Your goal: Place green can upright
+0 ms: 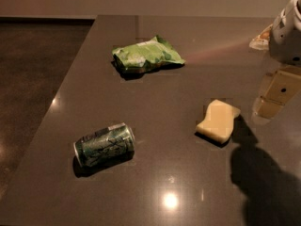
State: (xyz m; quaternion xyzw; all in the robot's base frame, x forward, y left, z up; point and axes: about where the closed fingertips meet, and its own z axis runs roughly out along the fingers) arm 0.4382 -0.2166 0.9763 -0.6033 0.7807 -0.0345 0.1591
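The green can [104, 144] lies on its side on the dark grey table [155, 93], near the front left. It is dark green with white and black swirls, and its silver top faces left. My gripper [272, 100] hangs at the right edge of the view, below the white arm housing [288, 32]. It is above the table, far to the right of the can and a little right of a yellow sponge. It holds nothing that I can see.
A light green crinkled snack bag [146, 55] lies at the back centre. A yellow sponge [217, 120] lies right of centre. A finger of my gripper shows at the far right back. The table's left edge runs diagonally beside the dark floor [33, 79].
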